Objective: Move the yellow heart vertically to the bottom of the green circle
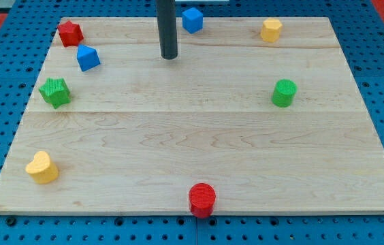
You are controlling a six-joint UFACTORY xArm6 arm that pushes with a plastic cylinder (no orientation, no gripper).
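Observation:
The yellow heart point(42, 167) lies near the board's bottom-left corner. The green circle point(284, 92) stands at the view's right, about mid-height. My tip point(169, 56) is near the view's top centre, just left of and below a blue cube point(192, 20). The tip touches no block. It is far from both the yellow heart and the green circle.
A red star-like block point(70, 33) and a blue block point(88, 58) lie at top left, a green star-like block point(55, 92) below them. A yellow hexagon-like block point(271, 30) sits at top right. A red circle point(202, 199) stands at the board's bottom edge point(110, 212).

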